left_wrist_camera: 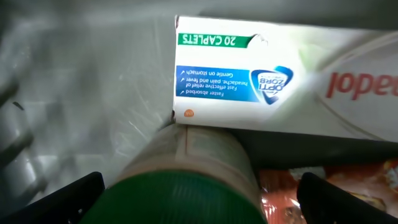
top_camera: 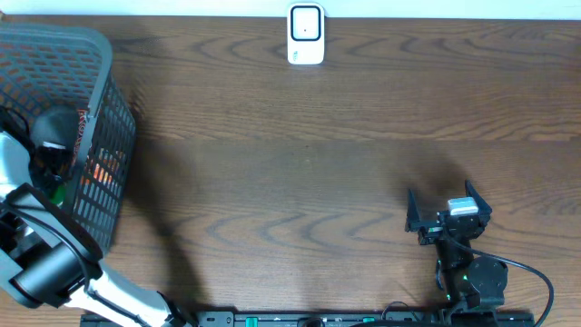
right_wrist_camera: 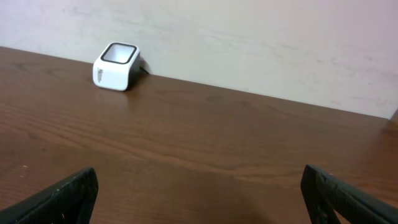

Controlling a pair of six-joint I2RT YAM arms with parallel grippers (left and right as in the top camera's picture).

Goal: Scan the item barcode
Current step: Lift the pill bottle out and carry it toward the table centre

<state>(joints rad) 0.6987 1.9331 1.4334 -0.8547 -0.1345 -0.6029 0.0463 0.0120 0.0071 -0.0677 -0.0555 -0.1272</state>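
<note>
Left claw (left_wrist_camera: 200,208) hangs open in the basket (top_camera: 102,109), green-capped bottle (left_wrist_camera: 205,155) between its fingers. Right claw (top_camera: 447,211), open, sits far off.

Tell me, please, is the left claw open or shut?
Open: the left claw has fingertips wide apart, a green-capped bottle between them.

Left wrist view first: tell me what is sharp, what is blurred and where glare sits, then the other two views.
Left wrist: the caplet box reads sharp at left, glare washes out its right end; the green cap is blurred, too near. Right wrist: evenly lit, scanner crisp. Overhead: soft shadows darken the table beside the basket.
</note>
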